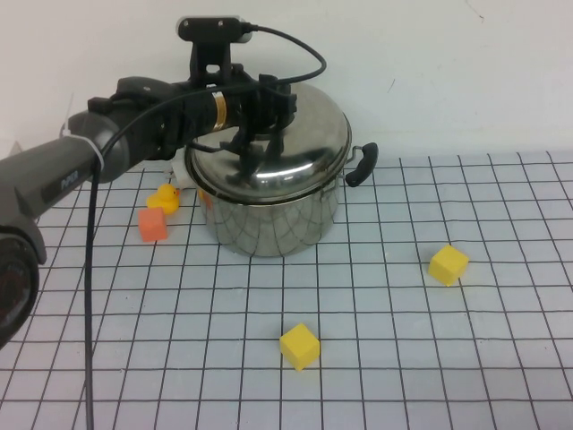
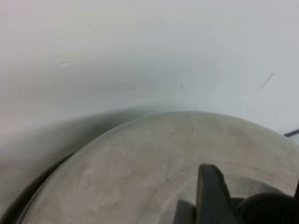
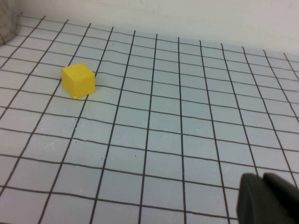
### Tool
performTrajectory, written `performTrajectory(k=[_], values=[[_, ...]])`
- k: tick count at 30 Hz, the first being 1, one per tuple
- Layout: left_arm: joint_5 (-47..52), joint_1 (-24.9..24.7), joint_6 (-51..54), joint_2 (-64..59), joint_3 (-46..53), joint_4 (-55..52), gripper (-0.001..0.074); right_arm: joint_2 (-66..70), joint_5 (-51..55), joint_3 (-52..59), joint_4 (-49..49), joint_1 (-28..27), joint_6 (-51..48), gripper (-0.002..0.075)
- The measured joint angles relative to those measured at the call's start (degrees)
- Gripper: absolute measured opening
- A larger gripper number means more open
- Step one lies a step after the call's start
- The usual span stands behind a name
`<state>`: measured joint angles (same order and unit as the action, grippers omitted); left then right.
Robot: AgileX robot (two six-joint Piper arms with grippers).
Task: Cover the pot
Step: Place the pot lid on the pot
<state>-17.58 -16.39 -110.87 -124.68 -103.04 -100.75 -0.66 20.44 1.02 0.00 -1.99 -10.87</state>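
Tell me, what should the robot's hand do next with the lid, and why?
Probably let go and lift away. The lid already sits on the pot, with the left gripper at its knob. The right gripper is off over the mat, near a yellow block.

Even, bright light; glare on lid (image 1: 269,152); left wrist view blurred, close; soft shadows under yellow blocks (image 1: 300,347).

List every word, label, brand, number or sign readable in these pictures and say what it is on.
Small white lettering on the left arm's grey link: too blurred to read.
The pot, its lid, the blocks and the gridded mat: no text.
The left hand is at the lid's top; the right hand hangs over the mat.
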Motion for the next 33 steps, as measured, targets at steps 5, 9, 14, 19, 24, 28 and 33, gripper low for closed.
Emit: performTrajectory(k=[5, 9, 14, 19, 24, 28, 33], values=[[2.9, -0.3, 3.3, 0.1, 3.0, 0.4, 0.0312, 0.0, 0.0, 0.0, 0.0, 0.0, 0.0, 0.0009], [3.4, -0.3, 4.2, 0.6, 3.8, 0.8, 0.0312, 0.0, 0.0, 0.0, 0.0, 0.0, 0.0, 0.0009], [3.8, -0.3, 4.3, 0.8, 4.1, 1.0, 0.0312, 0.0, 0.0, 0.0, 0.0, 0.0, 0.0, 0.0009], [5.1, -0.4, 4.3, 0.9, 4.2, 1.0, 0.0312, 0.0, 0.0, 0.0, 0.0, 0.0, 0.0, 0.0009], [5.3, -0.4, 4.4, 0.6, 3.1, 0.9, 0.0312, 0.0, 0.0, 0.0, 0.0, 0.0, 0.0, 0.0009], [5.3, -0.4, 4.4, 0.3, 2.4, 0.8, 0.0312, 0.0, 0.0, 0.0, 0.0, 0.0, 0.0, 0.0009], [5.3, -0.4, 4.4, 0.3, 2.3, 0.4, 0.0312, 0.0, 0.0, 0.0, 0.0, 0.0, 0.0, 0.0009]])
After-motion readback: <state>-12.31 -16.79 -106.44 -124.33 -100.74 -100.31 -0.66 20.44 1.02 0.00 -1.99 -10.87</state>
